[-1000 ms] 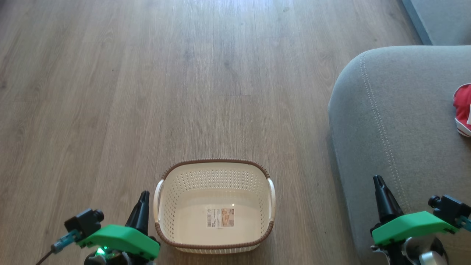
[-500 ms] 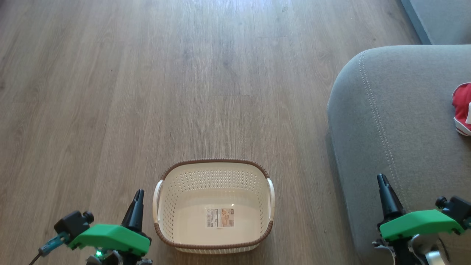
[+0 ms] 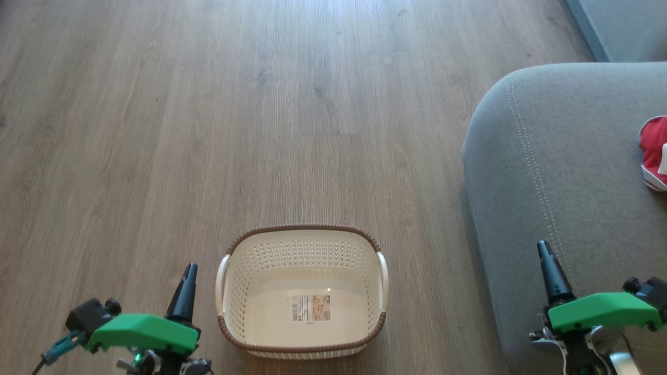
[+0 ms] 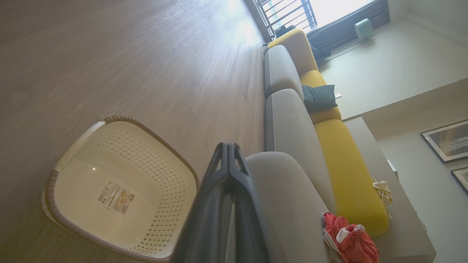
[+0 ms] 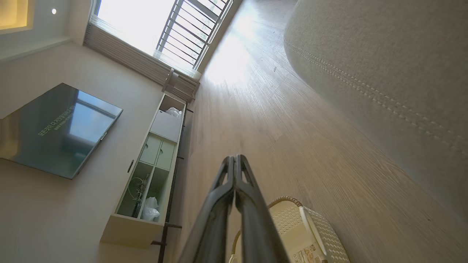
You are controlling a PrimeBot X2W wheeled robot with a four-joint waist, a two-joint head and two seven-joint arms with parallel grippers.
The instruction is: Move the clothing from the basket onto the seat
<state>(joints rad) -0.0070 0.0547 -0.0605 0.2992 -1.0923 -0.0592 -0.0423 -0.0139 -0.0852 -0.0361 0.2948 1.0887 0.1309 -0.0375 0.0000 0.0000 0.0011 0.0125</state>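
Red clothing (image 3: 654, 148) cropped rt, on seat (image 3: 563, 156)

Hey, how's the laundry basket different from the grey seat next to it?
The basket is cream perforated plastic with a brown rim; the seat is grey fabric with stitched seams. The basket is far smaller than the seat. The basket holds a label sticker but no garment, while red clothing lies on the seat. Both have rounded corners.
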